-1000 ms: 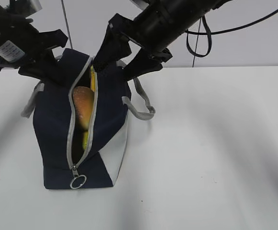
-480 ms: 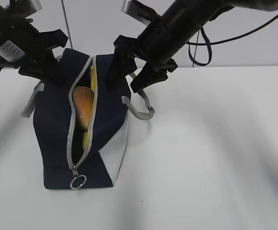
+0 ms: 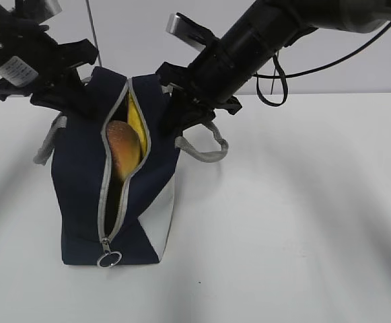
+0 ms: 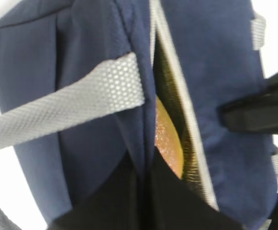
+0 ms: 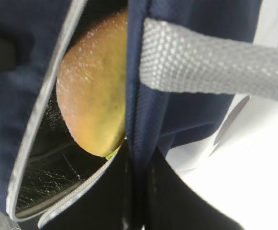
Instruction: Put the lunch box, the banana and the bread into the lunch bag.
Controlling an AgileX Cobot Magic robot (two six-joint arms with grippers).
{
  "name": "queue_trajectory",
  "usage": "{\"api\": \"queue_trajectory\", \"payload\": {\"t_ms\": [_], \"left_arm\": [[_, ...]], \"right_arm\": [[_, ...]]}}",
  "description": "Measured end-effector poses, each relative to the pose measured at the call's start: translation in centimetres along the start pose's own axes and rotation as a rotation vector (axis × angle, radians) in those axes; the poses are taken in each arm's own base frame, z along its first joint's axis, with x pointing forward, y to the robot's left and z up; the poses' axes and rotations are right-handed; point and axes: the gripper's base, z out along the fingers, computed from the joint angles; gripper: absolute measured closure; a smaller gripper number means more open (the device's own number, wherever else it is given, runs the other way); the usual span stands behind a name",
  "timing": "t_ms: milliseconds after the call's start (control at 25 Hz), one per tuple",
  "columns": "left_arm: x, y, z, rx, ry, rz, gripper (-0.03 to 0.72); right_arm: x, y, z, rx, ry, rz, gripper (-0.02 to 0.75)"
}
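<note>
inside, the bread (image 3: 123,149) lies between both jaws, each clamped on the lunch bag (image 3: 81,195) rim.

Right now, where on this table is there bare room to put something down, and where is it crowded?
The white table is bare right of the lunch bag and along the near edge in front of it. It is crowded at the bag's top: both end effectors, left and right, pinch the rims, with bread and banana filling the opening.

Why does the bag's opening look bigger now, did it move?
Yes. The right gripper pulled the lunch bag's right zipper edge rightward, away from the ring pull that stayed put, showing more banana behind the bread.
</note>
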Motion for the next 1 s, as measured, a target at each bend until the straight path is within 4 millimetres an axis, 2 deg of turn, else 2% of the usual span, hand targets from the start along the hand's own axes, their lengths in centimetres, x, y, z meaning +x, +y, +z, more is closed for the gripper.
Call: {"api": "queue_trajectory", "payload": {"t_ms": [120,240,480,640,840,1000], "left_arm": [[0.1,-1.3,0.5,0.036,-0.001,0.019,0.691],[0.2,-3.1,1.1,0.062,-0.01,0.055,0.691],[0.3,-6.3,2.0,0.13,-0.064,0.087,0.691],[-0.2,-7.1,2.7,0.162,-0.12,0.064,0.691],[-1.0,-6.9,4.3,0.19,-0.145,0.007,0.691],[-2.1,-6.7,5.5,0.199,-0.143,-0.006,0.691]], "right_arm": [[0.0,0.2,-0.2,0.001,0.0,-0.006,0.743],[0.1,1.0,-1.7,0.037,-0.01,-0.036,0.745],[1.0,2.7,-6.6,0.246,-0.01,-0.072,0.748],[1.5,3.4,-9.0,0.358,-0.026,-0.094,0.748],[1.7,2.9,-9.5,0.432,-0.019,-0.074,0.749],[1.6,2.2,-8.8,0.442,0.0,-0.064,0.749]]}}
